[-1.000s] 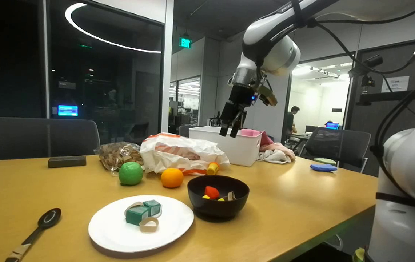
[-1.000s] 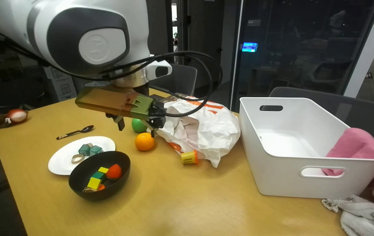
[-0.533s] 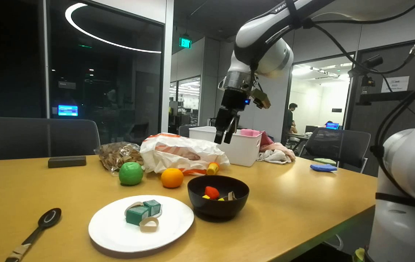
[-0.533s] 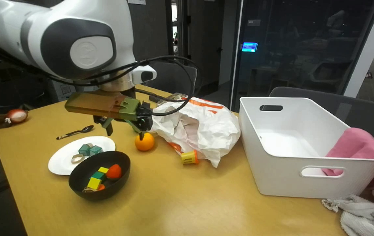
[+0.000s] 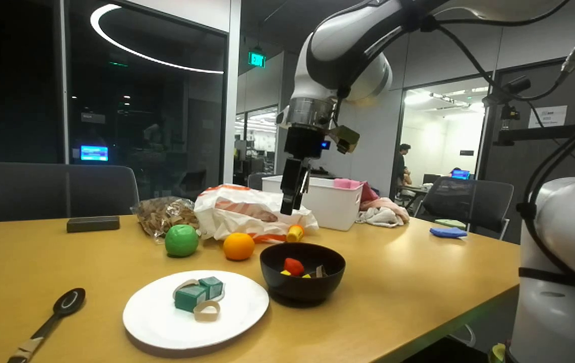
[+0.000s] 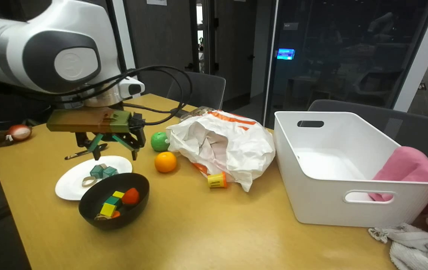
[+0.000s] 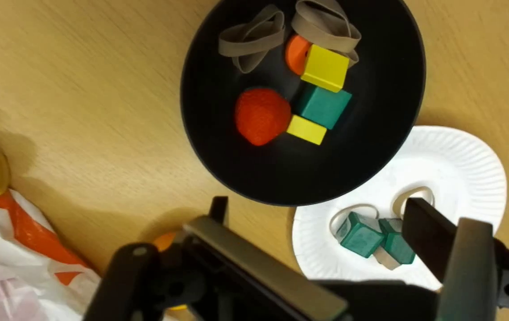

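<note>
Wooden tabletop (image 6: 206,232) before dark glass panels (image 6: 319,82): two green blocks (image 7: 363,238) on a white plate (image 7: 464,174), tool (image 6: 115,154) above, spread and unladen.

Seen from the wrist, the blocks lie side by side, off-centre between the fingertips: close, in that view, to the finger (image 7: 428,236) at the picture's right and well apart from its opposite. Their row runs roughly parallel to the line joining the fingertips. Just beside the plate stands a black bowl (image 7: 361,165); whether the two touch cannot be judged. In both exterior views the tool hangs above the tabletop, touching nothing. Farther out from the plate lie an orange (image 6: 165,162), a green fruit (image 6: 159,141) and a crumpled bag (image 6: 247,146), with a white bin (image 6: 322,202) beyond.
</note>
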Robot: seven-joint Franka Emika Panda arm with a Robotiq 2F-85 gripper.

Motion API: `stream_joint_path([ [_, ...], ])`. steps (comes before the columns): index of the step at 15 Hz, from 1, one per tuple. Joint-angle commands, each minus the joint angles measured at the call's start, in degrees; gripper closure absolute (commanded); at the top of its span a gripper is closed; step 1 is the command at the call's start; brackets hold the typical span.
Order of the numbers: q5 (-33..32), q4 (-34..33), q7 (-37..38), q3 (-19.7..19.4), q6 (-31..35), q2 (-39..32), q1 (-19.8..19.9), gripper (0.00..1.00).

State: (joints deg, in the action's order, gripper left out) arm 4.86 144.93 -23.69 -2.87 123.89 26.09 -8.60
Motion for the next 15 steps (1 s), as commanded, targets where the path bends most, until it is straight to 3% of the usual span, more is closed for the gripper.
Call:
stream_joint_path([
  [1,-0.08,-0.43,-2.95,1.32,-0.74,-2.17,-1.95,0.00],
  [9,1.41,-2.24,-5.94,7.33,3.89,-10.39,-8.43,0.00],
  [15,0.33,-8.42,-6.84,11.10,7.69,-17.89,-9.80,0.00],
])
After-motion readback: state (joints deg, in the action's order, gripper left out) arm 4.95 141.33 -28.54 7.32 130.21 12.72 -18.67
